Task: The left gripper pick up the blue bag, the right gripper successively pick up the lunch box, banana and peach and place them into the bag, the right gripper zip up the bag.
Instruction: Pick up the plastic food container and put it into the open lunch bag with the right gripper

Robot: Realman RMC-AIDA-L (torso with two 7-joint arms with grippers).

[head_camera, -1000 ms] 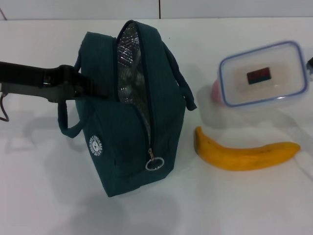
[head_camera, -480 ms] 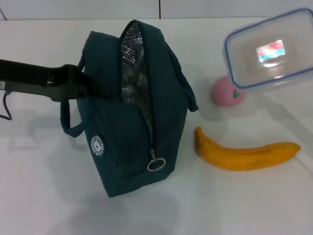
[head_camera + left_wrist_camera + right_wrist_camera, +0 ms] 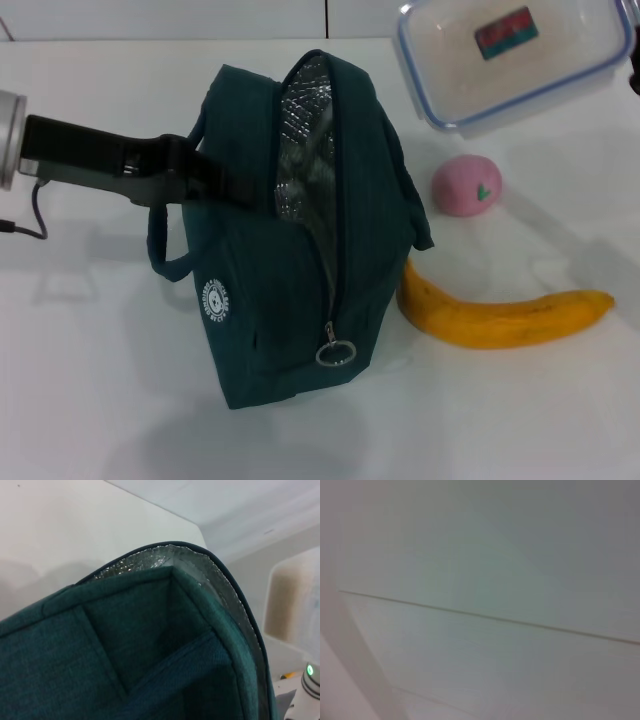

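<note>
table point(image 3: 90, 400): peach point(image 3: 466, 186) and banana point(image 3: 505, 315) toward right edge, banana touching bag point(image 3: 300, 270) | left gripper point(image 3: 240, 190) pinching bag's open rim | lunch box point(image 3: 515, 55) risen to far-right corner; right gripper's grip cannot tell | bag shifted rightward

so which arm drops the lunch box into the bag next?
Right. It carries the lunch box raised beyond the peach; the left gripper holds the bag at its open mouth.
</note>
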